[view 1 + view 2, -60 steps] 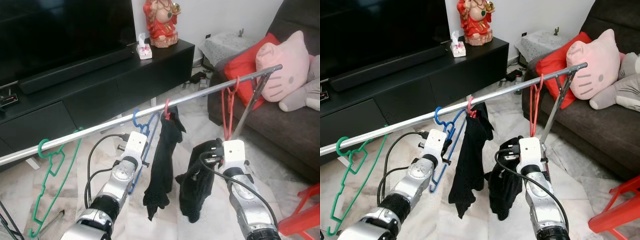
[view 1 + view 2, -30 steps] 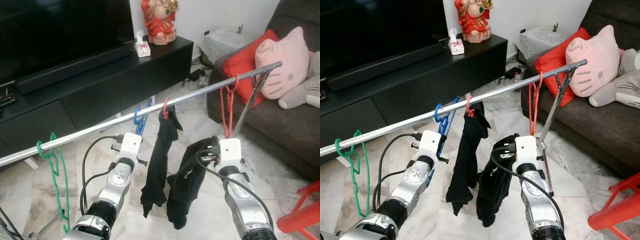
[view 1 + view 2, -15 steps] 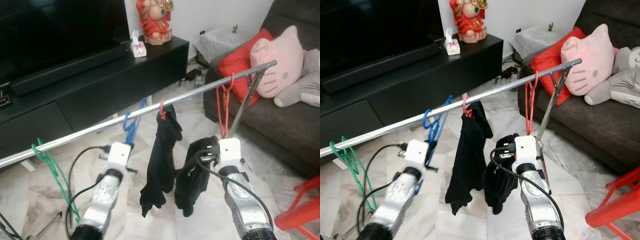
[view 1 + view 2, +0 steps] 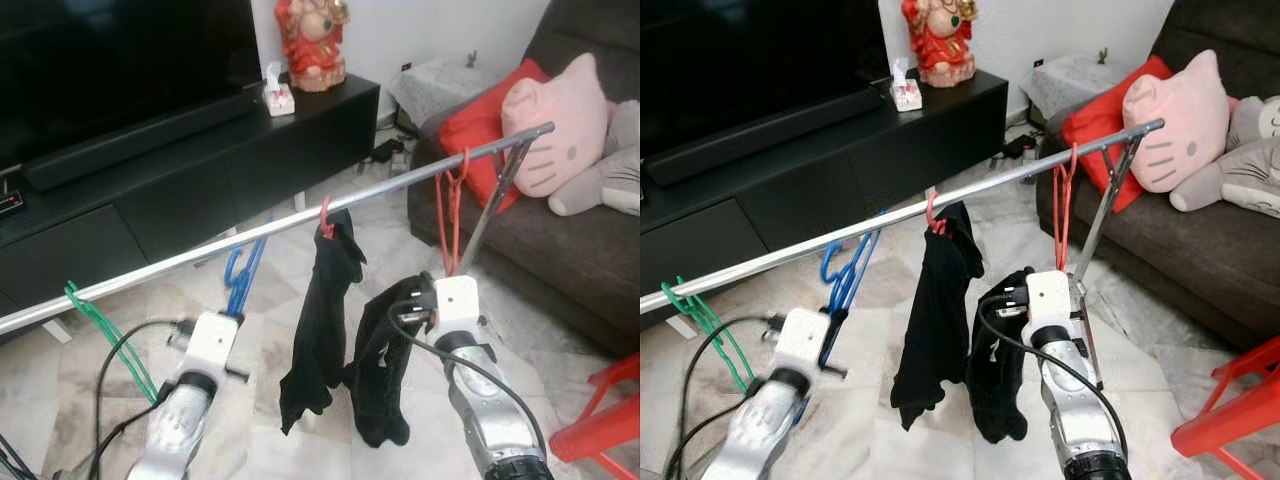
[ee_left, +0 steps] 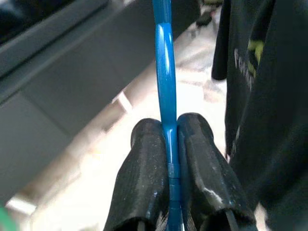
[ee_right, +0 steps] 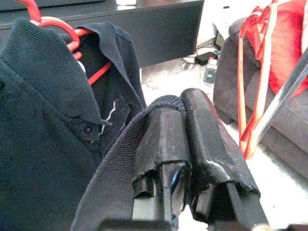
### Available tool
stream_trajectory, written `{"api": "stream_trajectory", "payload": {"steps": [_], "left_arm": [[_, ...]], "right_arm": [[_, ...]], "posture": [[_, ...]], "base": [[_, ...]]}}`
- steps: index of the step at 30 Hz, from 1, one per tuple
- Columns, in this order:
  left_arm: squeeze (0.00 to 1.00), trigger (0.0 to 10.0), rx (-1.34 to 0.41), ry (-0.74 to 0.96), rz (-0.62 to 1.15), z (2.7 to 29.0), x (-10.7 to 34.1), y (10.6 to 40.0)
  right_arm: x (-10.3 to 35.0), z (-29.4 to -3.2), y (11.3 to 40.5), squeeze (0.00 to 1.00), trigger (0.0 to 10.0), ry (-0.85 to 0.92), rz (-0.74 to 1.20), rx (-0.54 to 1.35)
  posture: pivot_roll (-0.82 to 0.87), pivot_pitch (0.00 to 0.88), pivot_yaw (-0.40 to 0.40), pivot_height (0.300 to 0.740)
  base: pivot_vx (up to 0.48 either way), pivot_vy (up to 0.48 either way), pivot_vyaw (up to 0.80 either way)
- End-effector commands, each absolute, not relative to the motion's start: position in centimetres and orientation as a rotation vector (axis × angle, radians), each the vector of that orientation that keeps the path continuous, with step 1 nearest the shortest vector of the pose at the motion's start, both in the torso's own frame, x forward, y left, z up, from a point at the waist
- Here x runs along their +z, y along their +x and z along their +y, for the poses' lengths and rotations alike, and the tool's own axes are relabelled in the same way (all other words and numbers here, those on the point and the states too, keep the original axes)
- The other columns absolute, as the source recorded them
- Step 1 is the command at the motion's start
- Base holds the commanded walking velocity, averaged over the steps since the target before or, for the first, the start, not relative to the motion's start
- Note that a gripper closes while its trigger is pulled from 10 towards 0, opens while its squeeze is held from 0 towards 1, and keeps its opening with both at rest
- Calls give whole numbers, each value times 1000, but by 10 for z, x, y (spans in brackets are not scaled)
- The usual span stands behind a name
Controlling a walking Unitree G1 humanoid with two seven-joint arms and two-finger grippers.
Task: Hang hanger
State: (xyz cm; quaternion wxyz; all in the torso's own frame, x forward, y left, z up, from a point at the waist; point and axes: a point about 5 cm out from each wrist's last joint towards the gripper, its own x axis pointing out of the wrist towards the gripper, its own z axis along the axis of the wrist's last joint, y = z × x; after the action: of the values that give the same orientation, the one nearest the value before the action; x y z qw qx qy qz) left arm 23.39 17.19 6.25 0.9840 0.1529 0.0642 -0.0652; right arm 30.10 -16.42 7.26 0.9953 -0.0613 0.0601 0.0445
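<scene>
We see the left gripper [image 5: 169, 144] clamped tight on the thin blue plastic hanger [image 5: 165, 82]; in the head views that hanger [image 4: 240, 272] is off the long silver metal rail [image 4: 200, 254], hanging just below it at about 9 o'clock from the black shirt on a red hanger [image 4: 322, 320]. The left arm sits low, at roughly 7 o'clock in the left eye view. Our right gripper [image 6: 185, 115] is closed on a fold of black knit cloth [image 6: 115, 159], a dark garment [image 4: 385, 365] drooping just beside the hung shirt. An empty red plastic hanger [image 4: 448, 215] hangs on the rail at about 2 o'clock from it, and a green plastic hanger [image 4: 105, 330] hangs near the rail's left end.
</scene>
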Motion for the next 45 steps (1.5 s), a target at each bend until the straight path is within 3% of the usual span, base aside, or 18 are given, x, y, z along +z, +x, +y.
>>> {"api": "stream_trajectory", "payload": {"steps": [1, 12, 34, 45], "left_arm": [[0, 10000, -108, 293, 115, 178, 71, 230], [0, 10000, -63, 219, 144, 177, 78, 217], [0, 10000, -105, 188, 164, 160, 78, 218], [0, 10000, -129, 199, 167, 156, 78, 218]], "right_arm": [[88, -157, 309, 0, 10000, -120, 67, 114], [92, -152, 314, 0, 10000, -125, 68, 141], [90, -141, 311, 0, 10000, -113, 69, 169], [90, -139, 310, 0, 10000, -113, 69, 176]], "posture": [[-99, 0, 38, 732], [-75, 0, 22, 732], [-72, 0, 43, 732], [-73, 0, 44, 732]], "base": [[0, 0, 0], [0, 0, 0], [0, 0, 0], [-273, 0, 0]]}}
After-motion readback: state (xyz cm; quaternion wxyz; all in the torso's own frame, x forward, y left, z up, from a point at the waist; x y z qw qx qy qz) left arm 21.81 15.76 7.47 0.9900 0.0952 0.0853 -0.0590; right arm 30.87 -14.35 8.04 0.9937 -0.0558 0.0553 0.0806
